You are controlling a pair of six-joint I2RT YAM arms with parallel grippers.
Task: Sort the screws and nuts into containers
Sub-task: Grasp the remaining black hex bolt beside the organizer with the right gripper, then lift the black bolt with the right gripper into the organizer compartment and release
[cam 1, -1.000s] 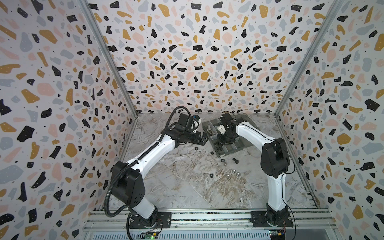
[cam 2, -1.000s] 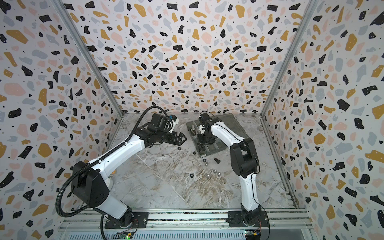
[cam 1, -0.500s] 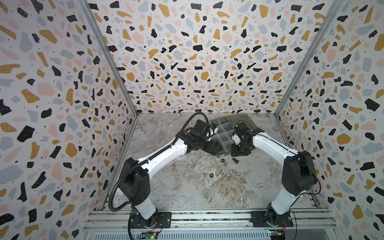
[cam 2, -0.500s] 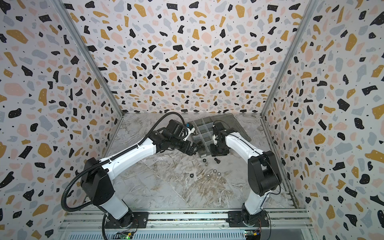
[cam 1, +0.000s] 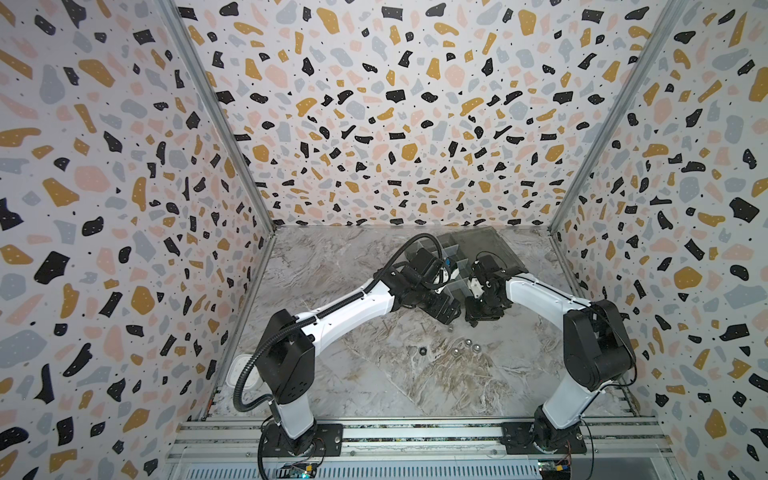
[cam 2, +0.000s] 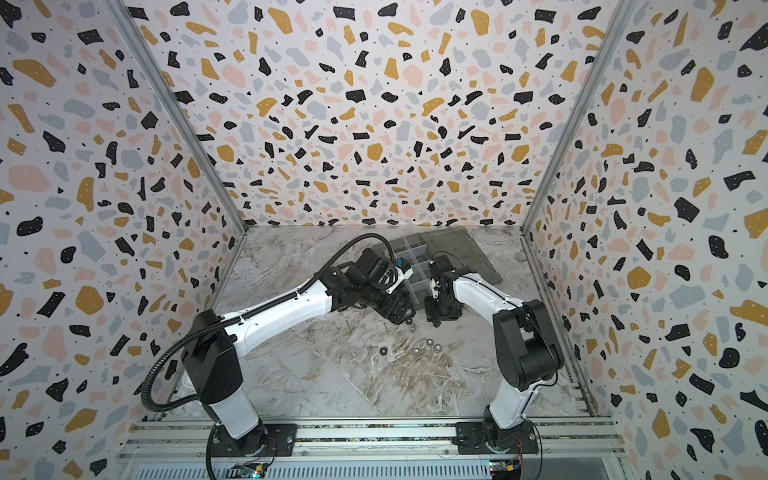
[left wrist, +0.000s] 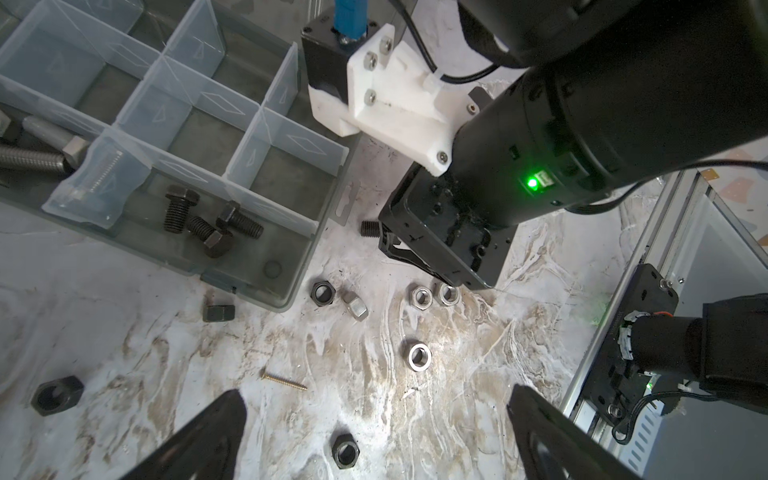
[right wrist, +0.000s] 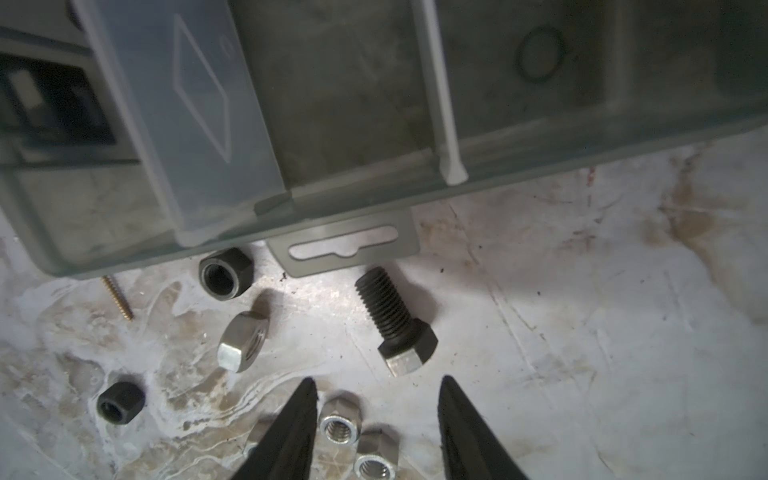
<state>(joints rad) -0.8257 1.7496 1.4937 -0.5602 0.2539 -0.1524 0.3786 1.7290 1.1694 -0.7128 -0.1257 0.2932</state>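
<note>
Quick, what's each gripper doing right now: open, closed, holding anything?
Left gripper: open wide, empty.
Right gripper: partly open, gripping nothing; a black bolt lies loose just ahead of its fingertips.

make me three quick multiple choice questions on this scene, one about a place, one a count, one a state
1. Where does the loose black bolt lie?
A. in a compartment
B. on the table, beside the hang tab of the organiser box
C. held off the table

2. How many black bolts lie together in one compartment of the box?
A. one
B. five
C. three

3. The left end effector is:
A. open and empty
B. shut on a nut
C. shut on a bolt

Answers:
1 B: the right wrist view shows it on the marble by the tab.
2 C: the left wrist view shows three hex-headed bolts there.
3 A: its jaws stand wide apart with nothing between.
</note>
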